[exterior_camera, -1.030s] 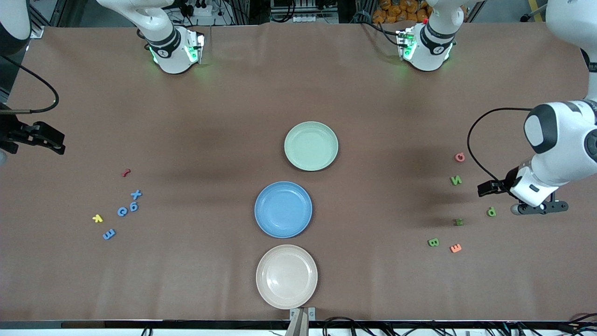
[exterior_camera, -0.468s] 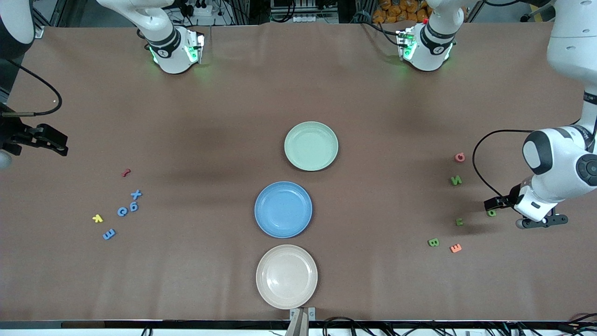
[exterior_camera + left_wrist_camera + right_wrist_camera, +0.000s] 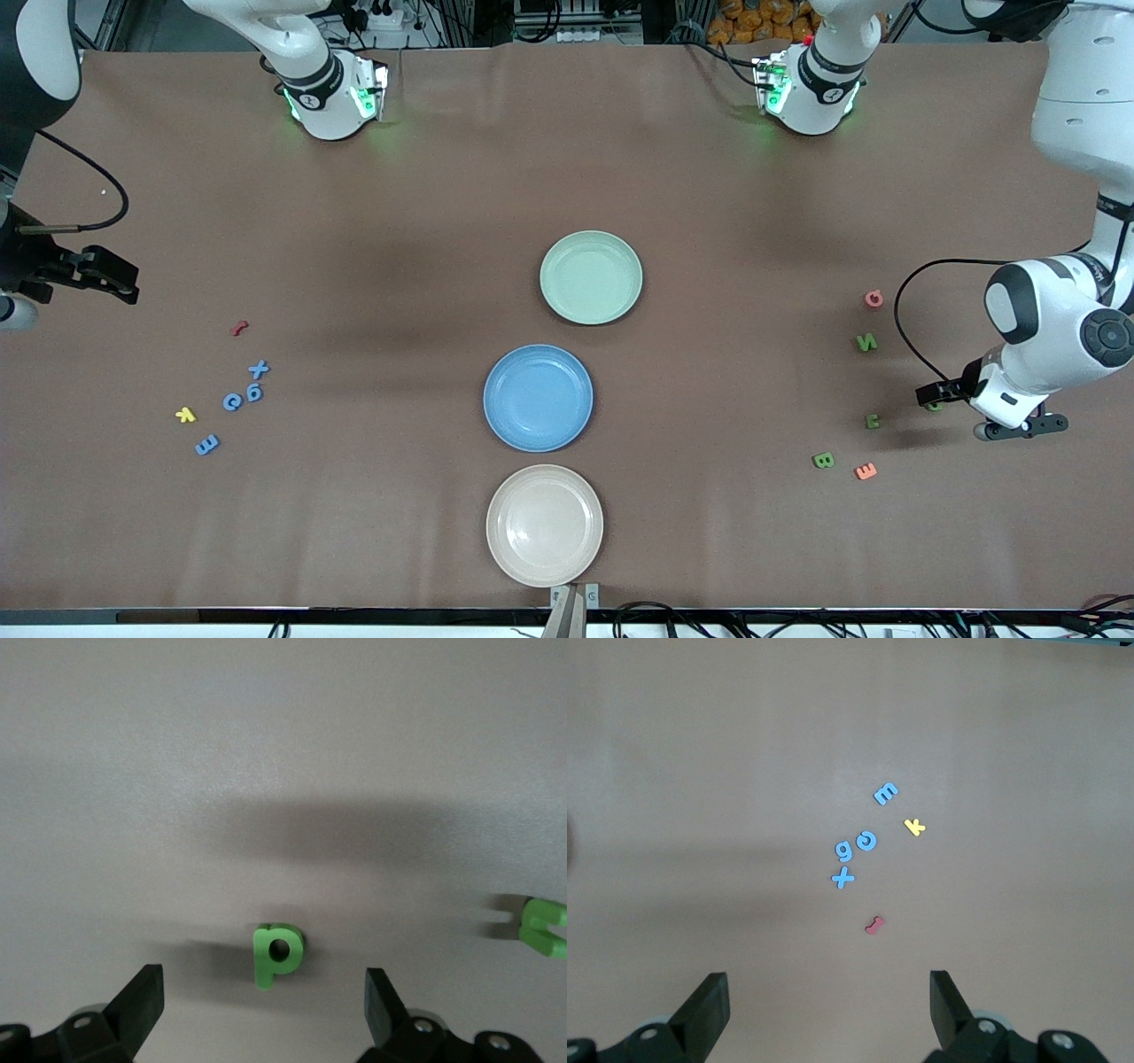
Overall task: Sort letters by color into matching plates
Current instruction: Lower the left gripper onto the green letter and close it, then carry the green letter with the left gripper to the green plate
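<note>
A brown paper-covered surface [image 3: 425, 204] carries three plates in a row down its middle: a pale mint green plate [image 3: 591, 276] farthest from the front camera, a blue plate [image 3: 538, 397] nearer, and a beige plate [image 3: 544, 525] nearest, all empty.

Toward the left arm's end lie the green letters: an N [image 3: 866, 342], a small green letter [image 3: 873, 422] nearer the camera, a B [image 3: 823, 460] nearer still, and a green p [image 3: 277, 953] that in the front view is mostly hidden under the left arm's wrist. A pink letter [image 3: 873, 299] lies just farther from the camera than the N, and an orange E [image 3: 866, 471] just beside the B.

The left tool [image 3: 264, 1003] hangs low over the green p, its fingers [image 3: 142, 1001] spread wide to either side of the letter and not touching it. Another green letter [image 3: 545, 927] shows at the edge of the left wrist view.

Toward the right arm's end lie the blue letters: an X [image 3: 258, 369], a g [image 3: 254, 392] touching or just beside it, a C [image 3: 232, 401] and an E [image 3: 206, 444]. A red piece [image 3: 238, 328] lies farther from the camera than the X, and a yellow k [image 3: 185, 414] beside the C.

The right tool [image 3: 829, 1005] waits high near the end of the surface, fingers spread and holding nothing, with the blue cluster in its wrist view
</note>
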Robot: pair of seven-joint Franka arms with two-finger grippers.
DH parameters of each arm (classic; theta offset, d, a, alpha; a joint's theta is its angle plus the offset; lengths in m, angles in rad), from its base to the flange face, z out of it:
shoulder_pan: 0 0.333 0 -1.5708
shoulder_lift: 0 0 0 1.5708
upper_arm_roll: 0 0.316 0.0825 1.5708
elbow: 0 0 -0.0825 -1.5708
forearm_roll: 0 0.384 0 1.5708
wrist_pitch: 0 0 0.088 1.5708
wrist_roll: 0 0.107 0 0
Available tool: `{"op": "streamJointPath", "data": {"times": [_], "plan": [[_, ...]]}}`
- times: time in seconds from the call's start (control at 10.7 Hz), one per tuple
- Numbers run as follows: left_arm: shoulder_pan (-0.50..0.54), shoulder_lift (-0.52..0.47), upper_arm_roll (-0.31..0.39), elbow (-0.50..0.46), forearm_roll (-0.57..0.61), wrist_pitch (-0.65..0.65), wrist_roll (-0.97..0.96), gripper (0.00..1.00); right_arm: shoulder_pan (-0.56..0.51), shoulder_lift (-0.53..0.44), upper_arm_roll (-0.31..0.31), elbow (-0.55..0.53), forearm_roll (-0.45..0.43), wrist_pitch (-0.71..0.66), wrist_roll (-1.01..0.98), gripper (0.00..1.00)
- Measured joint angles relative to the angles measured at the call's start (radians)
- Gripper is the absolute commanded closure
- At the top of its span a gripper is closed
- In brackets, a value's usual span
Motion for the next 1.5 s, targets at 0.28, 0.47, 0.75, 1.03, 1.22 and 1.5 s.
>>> {"op": "streamJointPath", "data": {"times": [0.28,0.47,0.75,1.03,1.22,1.5], "plan": [[0.0,0.03,0.0,0.006,0.024,0.008,0.0,0.0,0.0,0.0,0.0,-0.002,0.0,0.001,0.0,0.0],[0.0,0.04,0.001,0.016,0.028,0.013,0.0,0.0,0.0,0.0,0.0,-0.002,0.0,0.001,0.0,0.0],[0.0,0.051,0.002,0.033,0.032,0.013,0.0,0.0,0.0,0.001,0.0,-0.003,0.0,0.002,0.0,0.0],[0.0,0.062,0.002,0.037,0.041,0.013,0.0,0.99,0.0,0.006,0.0,-0.004,0.0,0.002,0.0,0.0],[-0.001,0.063,0.002,0.04,0.082,0.013,0.0,1.0,0.0,0.007,0.0,-0.004,0.0,0.003,0.0,0.0],[-0.001,0.063,0.002,0.053,0.086,0.013,0.0,1.0,0.0,0.007,0.0,-0.004,0.0,0.004,0.0,0.0]]}}
